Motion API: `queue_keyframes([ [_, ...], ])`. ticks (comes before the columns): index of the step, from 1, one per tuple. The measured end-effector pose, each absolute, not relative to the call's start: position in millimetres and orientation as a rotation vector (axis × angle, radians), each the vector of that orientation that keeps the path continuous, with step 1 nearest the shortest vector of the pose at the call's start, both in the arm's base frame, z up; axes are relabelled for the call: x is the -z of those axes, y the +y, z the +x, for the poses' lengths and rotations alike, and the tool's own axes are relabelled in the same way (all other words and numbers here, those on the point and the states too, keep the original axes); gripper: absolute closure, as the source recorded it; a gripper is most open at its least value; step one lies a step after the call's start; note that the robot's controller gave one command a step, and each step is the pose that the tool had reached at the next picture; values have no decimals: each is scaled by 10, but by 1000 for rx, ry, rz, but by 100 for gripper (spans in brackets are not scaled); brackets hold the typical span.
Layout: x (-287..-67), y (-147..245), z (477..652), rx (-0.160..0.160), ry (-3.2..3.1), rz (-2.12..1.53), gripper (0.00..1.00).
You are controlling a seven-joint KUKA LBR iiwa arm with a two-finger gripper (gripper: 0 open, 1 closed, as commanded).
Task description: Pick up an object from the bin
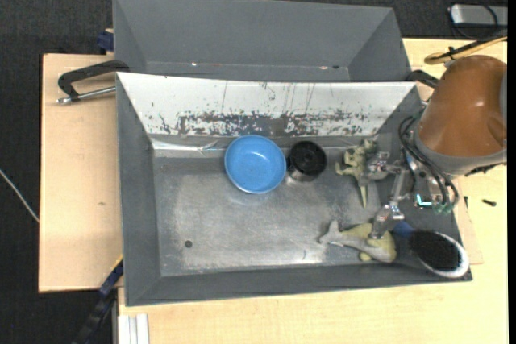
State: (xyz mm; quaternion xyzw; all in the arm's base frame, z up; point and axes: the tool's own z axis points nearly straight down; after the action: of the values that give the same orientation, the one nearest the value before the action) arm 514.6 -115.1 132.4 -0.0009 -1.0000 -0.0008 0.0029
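My gripper [391, 209] hangs low in the bin's right part, just above a grey and yellow toy animal [359, 238] that lies near the front wall. A pale green toy figure [357, 162] lies just left of the gripper, toward the back. Right of the toy animal, in the front right corner, rests a black hairbrush [439, 251] with a white rim.
A blue bowl [255, 163] sits mouth up at the back wall near the middle. A black round can [306, 159] stands right beside it. The arm with its orange cover and cables reaches in over the right rim.
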Motion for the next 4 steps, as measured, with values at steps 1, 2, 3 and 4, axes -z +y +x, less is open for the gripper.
queue_keyframes([
  [1, -746, -1165, 4966, 1, -3104, 544, 0],
  [2, -985, -1439, 5401, 17, -3036, 835, 0],
  [3, -985, -1479, 5394, 5, -3032, 838, 100],
  [4, -996, -1442, 5421, 11, -3042, 840, 0],
])
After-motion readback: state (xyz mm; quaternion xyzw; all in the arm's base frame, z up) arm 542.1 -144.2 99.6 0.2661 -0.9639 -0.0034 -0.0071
